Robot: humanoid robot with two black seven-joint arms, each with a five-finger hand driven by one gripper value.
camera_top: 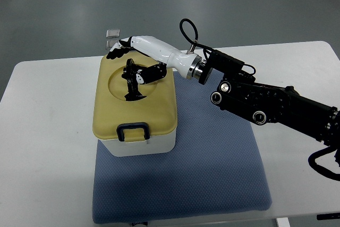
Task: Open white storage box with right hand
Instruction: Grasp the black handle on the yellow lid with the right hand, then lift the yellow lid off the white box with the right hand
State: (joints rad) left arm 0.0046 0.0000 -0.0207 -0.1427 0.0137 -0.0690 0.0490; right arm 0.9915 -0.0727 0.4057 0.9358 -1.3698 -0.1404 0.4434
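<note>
Now, right hand [133,65]: stretched over the box lid [133,102], fingers seemingly curled, gripping nothing.
Box [139,146]: shut.

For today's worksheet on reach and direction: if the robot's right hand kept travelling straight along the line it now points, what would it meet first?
The right hand points toward the picture's left, over the far part of the yellow lid of the white storage box. Going on, it would probably pass the lid's far-left edge and meet only open air above the table; depth is unclear.
</note>
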